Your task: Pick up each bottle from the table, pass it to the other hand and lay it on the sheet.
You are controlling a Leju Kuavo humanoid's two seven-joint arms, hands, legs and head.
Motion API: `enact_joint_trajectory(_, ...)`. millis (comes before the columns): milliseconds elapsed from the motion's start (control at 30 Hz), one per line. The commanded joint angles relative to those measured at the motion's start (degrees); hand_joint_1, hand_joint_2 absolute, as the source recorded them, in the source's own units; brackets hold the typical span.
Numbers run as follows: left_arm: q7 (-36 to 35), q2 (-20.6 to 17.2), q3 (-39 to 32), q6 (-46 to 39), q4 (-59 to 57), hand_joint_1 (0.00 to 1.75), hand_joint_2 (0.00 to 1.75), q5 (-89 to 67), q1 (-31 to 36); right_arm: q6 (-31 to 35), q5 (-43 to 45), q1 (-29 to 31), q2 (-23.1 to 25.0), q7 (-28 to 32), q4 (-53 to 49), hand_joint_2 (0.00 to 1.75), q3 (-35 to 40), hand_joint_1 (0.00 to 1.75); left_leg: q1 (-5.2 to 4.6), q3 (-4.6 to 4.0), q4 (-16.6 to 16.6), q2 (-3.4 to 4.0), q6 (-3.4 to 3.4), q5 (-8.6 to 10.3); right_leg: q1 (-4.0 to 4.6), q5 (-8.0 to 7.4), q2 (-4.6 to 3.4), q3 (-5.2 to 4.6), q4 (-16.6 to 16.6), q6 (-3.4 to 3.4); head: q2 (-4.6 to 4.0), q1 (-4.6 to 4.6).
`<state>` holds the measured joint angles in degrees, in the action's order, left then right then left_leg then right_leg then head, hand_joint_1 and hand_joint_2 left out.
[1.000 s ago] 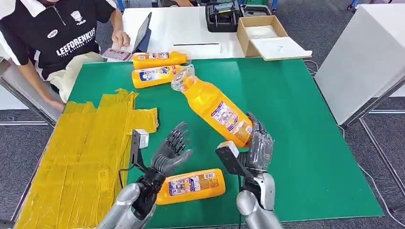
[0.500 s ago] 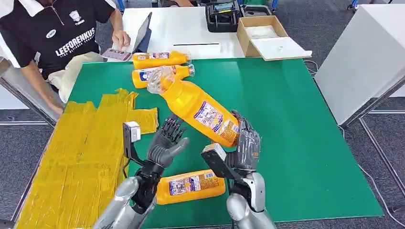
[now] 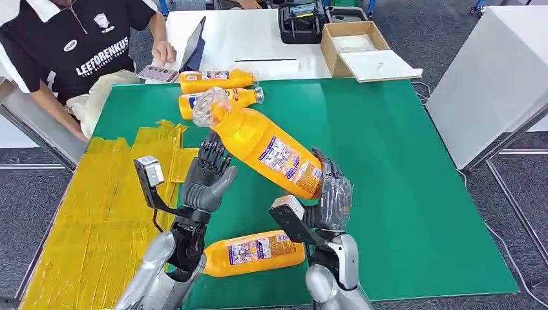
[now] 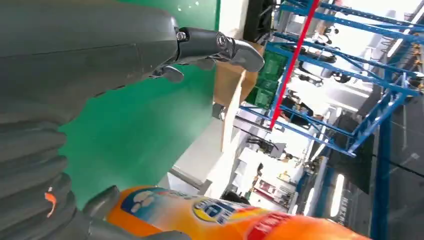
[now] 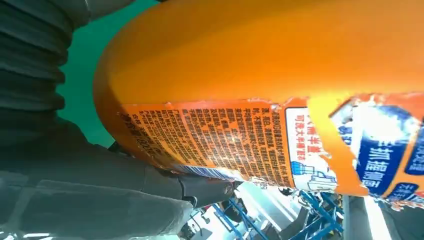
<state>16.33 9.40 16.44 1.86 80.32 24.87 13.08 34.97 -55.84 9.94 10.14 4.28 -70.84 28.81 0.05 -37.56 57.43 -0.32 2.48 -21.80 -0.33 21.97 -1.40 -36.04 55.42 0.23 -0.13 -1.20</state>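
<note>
**Orange bottle at the point of hand-over, left hand not yet closed**

Orange and tilted, the held bottle point(image 3: 265, 150) sits above the green table point(image 3: 400, 194), base down in the right hand point(image 3: 329, 194) and clear cap end slanting up and away toward the robot's left. The right hand's fingers are wrapped round the lower body of the bottle; the right wrist view confirms the label pressed close against the palm.

The left hand point(image 3: 207, 177) stands raised just beside the bottle's neck and shoulder, palm turned toward it, fingers spread apart and holding nothing. In the left wrist view the bottle lies close along the hand's lower side; whether any part of the hand touches it cannot be told.

Step in hand, by judgement: the pass between hands, bottle presented but not yet taken.

Other stock: one bottle on the table point(image 3: 255, 252) lies near the robot between its forearms; two more bottles point(image 3: 216, 81) lie side by side at the far edge. The yellow sheet point(image 3: 103, 213) covers the table's left portion and carries no bottle visible here. A seated person point(image 3: 77, 51) is beyond the far left corner.

Next move calls for: closing the left hand firmly round the bottle before the right hand lets go. A release made too soon risks a drop onto the bottle below.
</note>
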Motion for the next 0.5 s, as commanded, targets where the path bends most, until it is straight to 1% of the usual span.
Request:
enact_joint_trajectory(33, 0.0, 0.1, -0.7, 0.4, 0.8, 0.00, 1.75, 0.0, 0.6, 0.8, -0.6, 2.7, -1.0, -0.5, 3.2, 1.75, -1.2, 1.75, -0.01, 0.17, 0.0, -0.01, -0.10, -0.06, 0.00, 0.06, 0.10, 0.18, 0.0, 0.00, 0.00, 0.00)
enact_joint_trajectory(67, 0.0, 0.1, -0.5, 0.4, 1.6, 0.00, 1.75, 0.0, 0.5, 1.5, -2.1, 3.5, -0.6, -1.5, 4.0, 1.75, -2.0, 1.75, -0.02, 0.32, 0.0, -0.01, -0.15, -0.13, -0.01, 0.13, 0.16, 0.33, 0.0, -0.01, 0.00, 0.00)
enact_joint_trajectory(100, 0.0, 0.0, -0.3, 0.4, 2.1, 0.00, 1.75, 0.0, 0.4, 1.3, -2.0, 4.0, -0.4, -1.7, 4.3, 1.75, -2.4, 1.75, -0.02, 0.19, 0.0, 0.00, -0.11, -0.06, -0.01, 0.07, 0.11, 0.20, 0.0, 0.00, 0.00, 0.00)
enact_joint_trajectory(133, -0.1, 0.0, -0.1, 0.5, 2.6, 0.00, 1.75, 0.0, 0.2, 1.9, -2.0, 4.7, -0.2, -2.1, 4.9, 1.75, -3.3, 1.75, -0.02, 0.27, 0.0, 0.02, -0.14, -0.12, -0.01, 0.11, 0.11, 0.27, 0.0, -0.01, 0.00, 0.00)
enact_joint_trajectory(167, -0.1, 0.0, 0.1, 0.5, 3.2, 0.00, 1.75, 0.0, 0.0, 3.3, -2.3, 5.6, 0.1, -2.4, 5.6, 1.75, -4.4, 1.75, -0.03, 0.15, 0.0, 0.05, -0.10, -0.06, -0.02, 0.05, 0.05, 0.15, 0.0, 0.00, 0.00, 0.02)
enact_joint_trajectory(200, -0.1, -0.1, 0.4, 0.6, 3.8, 0.00, 1.75, 0.0, -0.2, 4.6, -2.3, 6.9, 0.3, -3.1, 6.5, 1.75, -6.2, 1.75, -0.05, 0.27, 0.0, 0.06, -0.14, -0.11, -0.03, 0.11, 0.08, 0.26, 0.0, -0.01, 0.00, 0.00)
enact_joint_trajectory(233, -0.1, -0.2, 0.6, 0.6, 4.1, 0.00, 1.75, 0.0, -0.4, 5.0, -1.4, 7.9, 0.3, -3.3, 7.1, 1.75, -7.8, 1.75, -0.04, 0.16, 0.0, 0.05, -0.10, -0.06, -0.02, 0.05, 0.05, 0.16, 0.0, -0.01, 0.00, 0.02)
enact_joint_trajectory(267, 0.0, -0.2, 0.9, 0.5, 4.3, 0.00, 1.75, -0.4, -0.5, 5.0, -2.8, 8.8, 0.6, -3.9, 7.2, 1.75, -10.9, 1.75, -0.06, 0.28, 0.0, 0.08, -0.14, -0.12, -0.04, 0.11, 0.06, 0.26, 0.1, -0.01, 0.00, 0.00)
enact_joint_trajectory(300, 0.0, -0.2, 0.9, 0.5, 4.4, 0.00, 1.75, -0.4, -0.5, 4.8, -2.1, 9.9, 0.5, -4.1, 8.5, 1.75, -11.9, 1.75, -0.05, 0.17, 0.0, 0.02, -0.12, -0.06, -0.03, 0.06, 0.10, 0.18, 0.0, 0.00, 0.00, 0.02)
enact_joint_trajectory(333, 0.0, -0.2, 1.1, 0.5, 4.3, 0.00, 1.75, -0.4, -0.4, 4.7, -1.4, 10.9, 0.5, -4.2, 9.5, 1.75, -13.1, 1.75, -0.07, 0.30, 0.0, -0.02, -0.15, -0.10, -0.05, 0.13, 0.18, 0.31, 0.1, 0.00, 0.00, -0.02)
enact_joint_trajectory(367, 0.0, -0.2, 1.1, 0.5, 4.3, 0.00, 1.75, -0.5, -0.4, 4.7, -1.3, 11.6, 0.4, -4.4, 10.2, 1.75, -13.8, 1.75, -0.06, 0.37, 0.1, 0.04, -0.19, -0.15, -0.04, 0.15, 0.15, 0.37, 0.1, -0.01, 0.00, 0.00)
enact_joint_trajectory(467, 0.0, 0.0, 1.3, 0.4, 3.8, 0.00, 1.75, -0.5, -0.1, 4.8, -1.8, 13.2, 0.5, -4.7, 13.4, 1.75, -15.0, 1.75, -0.03, 0.18, 0.0, 0.02, -0.09, -0.02, -0.02, 0.03, 0.08, 0.18, 0.0, 0.00, 0.00, 0.00)
enact_joint_trajectory(500, 0.0, 0.0, 1.3, 0.4, 3.7, 0.00, 1.75, -0.5, -0.1, 4.8, -1.8, 13.1, 0.6, -4.7, 13.6, 1.75, -14.9, 1.75, -0.04, 0.28, 0.0, 0.03, -0.13, -0.07, -0.03, 0.08, 0.12, 0.29, 0.0, -0.01, 0.00, 0.02)
